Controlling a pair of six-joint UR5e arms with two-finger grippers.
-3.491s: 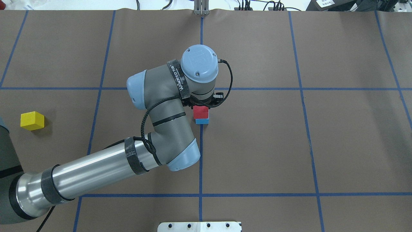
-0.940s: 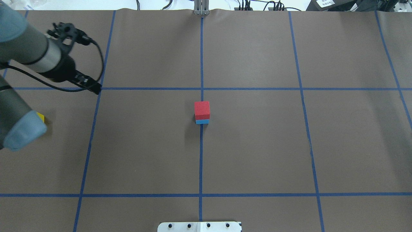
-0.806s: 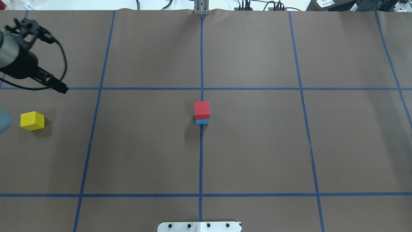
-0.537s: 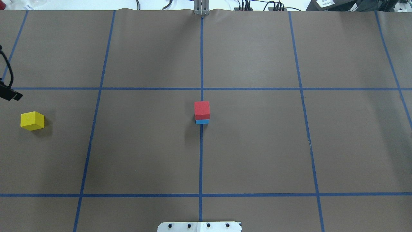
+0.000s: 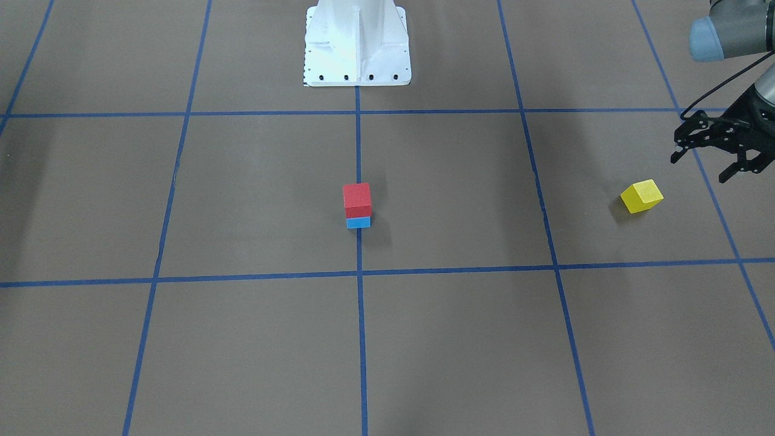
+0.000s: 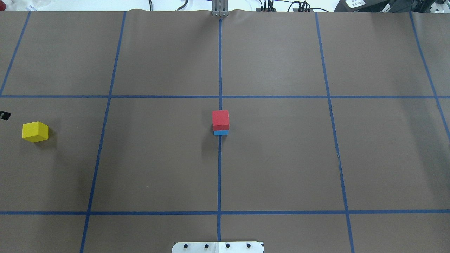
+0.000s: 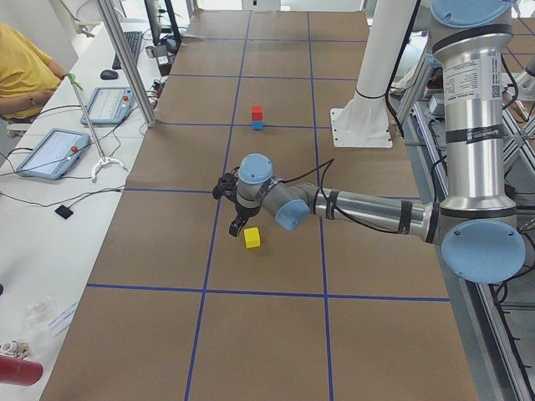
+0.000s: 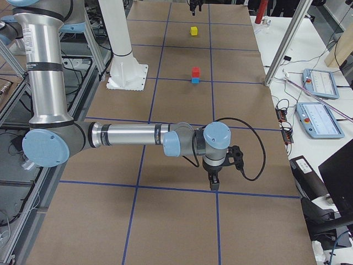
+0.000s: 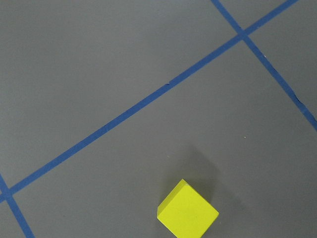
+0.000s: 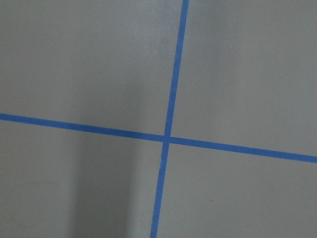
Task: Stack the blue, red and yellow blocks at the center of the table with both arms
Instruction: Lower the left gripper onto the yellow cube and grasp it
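Observation:
A red block [image 6: 220, 119] sits on a blue block [image 6: 220, 132] at the table's centre; the stack also shows in the front-facing view, red [image 5: 356, 198] over blue [image 5: 358, 222]. A yellow block [image 6: 35, 131] lies alone at the far left, also seen in the front-facing view [image 5: 642, 196] and in the left wrist view [image 9: 188, 213]. My left gripper [image 5: 702, 163] hovers just beside the yellow block, open and empty. My right gripper [image 8: 214, 182] shows only in the exterior right view, low over the table's right end; I cannot tell whether it is open.
The white robot base plate [image 5: 357, 42] stands at the table's near-robot edge. Blue tape lines [image 6: 220, 70] divide the brown table cover. A side bench with tablets [image 7: 54, 150] and a seated person [image 7: 21, 71] runs along the far side.
My left arm has drawn back from the red-on-blue stack, swung to the far left and mostly left the overhead view. The blocks have not moved.

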